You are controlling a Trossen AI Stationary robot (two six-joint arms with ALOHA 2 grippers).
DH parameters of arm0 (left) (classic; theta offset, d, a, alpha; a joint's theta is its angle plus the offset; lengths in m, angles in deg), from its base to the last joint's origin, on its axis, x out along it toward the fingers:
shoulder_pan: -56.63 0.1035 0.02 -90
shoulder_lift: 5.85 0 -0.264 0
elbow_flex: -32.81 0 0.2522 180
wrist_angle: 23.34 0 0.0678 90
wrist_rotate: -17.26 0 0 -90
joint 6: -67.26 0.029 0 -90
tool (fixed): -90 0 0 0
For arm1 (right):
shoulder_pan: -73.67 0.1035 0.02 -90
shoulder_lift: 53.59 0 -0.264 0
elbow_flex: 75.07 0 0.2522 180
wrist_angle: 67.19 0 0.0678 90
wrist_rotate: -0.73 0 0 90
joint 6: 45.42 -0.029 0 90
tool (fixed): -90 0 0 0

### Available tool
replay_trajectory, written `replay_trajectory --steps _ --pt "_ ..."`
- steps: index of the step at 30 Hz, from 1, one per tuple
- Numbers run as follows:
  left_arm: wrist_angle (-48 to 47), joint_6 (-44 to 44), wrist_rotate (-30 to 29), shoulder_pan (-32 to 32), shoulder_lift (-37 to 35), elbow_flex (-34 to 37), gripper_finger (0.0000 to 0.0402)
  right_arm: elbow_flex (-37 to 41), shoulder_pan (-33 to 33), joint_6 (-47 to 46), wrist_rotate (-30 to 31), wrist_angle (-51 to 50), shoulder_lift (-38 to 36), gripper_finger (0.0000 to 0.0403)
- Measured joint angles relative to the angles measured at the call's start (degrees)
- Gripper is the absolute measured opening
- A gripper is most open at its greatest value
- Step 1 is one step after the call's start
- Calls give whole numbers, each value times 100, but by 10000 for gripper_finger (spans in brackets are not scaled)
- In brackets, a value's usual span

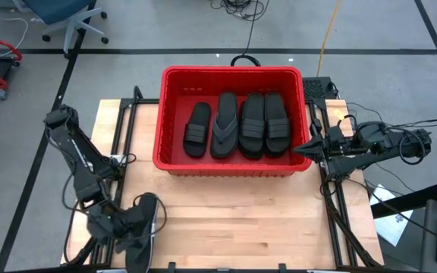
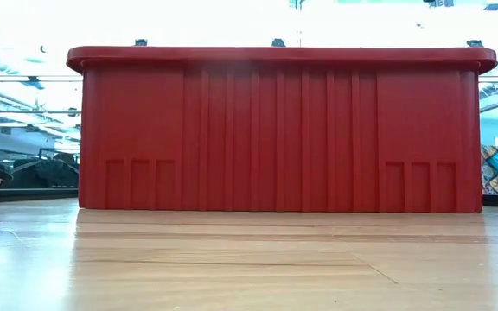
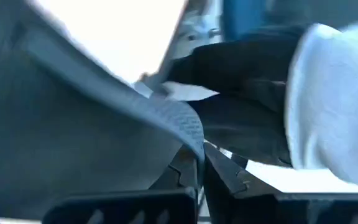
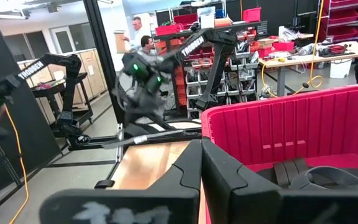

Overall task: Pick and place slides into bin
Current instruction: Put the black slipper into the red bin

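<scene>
The red bin [image 1: 234, 71] stands at the table's far middle and fills the low view [image 2: 275, 130]. Several dark slides lie side by side on its floor, among them a thong-style one [image 1: 224, 125] and a wide-strap one [image 1: 197, 129]. My left gripper [image 1: 141, 227] is at the table's near left corner, shut on a dark grey slide [image 1: 150, 208], which fills its wrist view [image 3: 73, 124]. My right gripper [image 1: 300, 149] hovers shut and empty just outside the bin's right near corner [image 4: 278, 124]. My left gripper pinches a thin textured edge of the slide [image 3: 188, 127] between its two fingers. The slide spreads out beyond the fingertips and looks raised off the table. Which end of the slide this edge belongs to, I cannot tell.
Bare wooden table lies between the bin's near wall and the near edge [image 1: 249, 220]. Black frame rails run along the table's left [image 1: 124, 129] and right [image 1: 332, 205] sides. The room beyond holds other robot arms [image 4: 148, 68], shelves and people.
</scene>
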State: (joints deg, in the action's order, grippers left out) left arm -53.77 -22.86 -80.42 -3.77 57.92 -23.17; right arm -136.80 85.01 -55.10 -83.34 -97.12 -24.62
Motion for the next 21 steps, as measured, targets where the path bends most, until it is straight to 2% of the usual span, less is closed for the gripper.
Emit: replay_trajectory --steps 5,8,13,18,21 --pt "-968 1211 -337 136 0 -1442 1 0 0 -8 0 0 0 0" --pt "-2139 1770 -392 541 0 -2378 1 0 1 -9 -1 0 0 0" --pt "-3218 2988 100 1771 -1 -3776 1 0 1 -10 0 0 0 0" --pt "-3379 5409 147 3094 166 -4867 0 0 2 3 -1 0 0 0" --pt "-3475 6442 176 4038 323 -5448 0 0 1 6 -1 1 0 0"
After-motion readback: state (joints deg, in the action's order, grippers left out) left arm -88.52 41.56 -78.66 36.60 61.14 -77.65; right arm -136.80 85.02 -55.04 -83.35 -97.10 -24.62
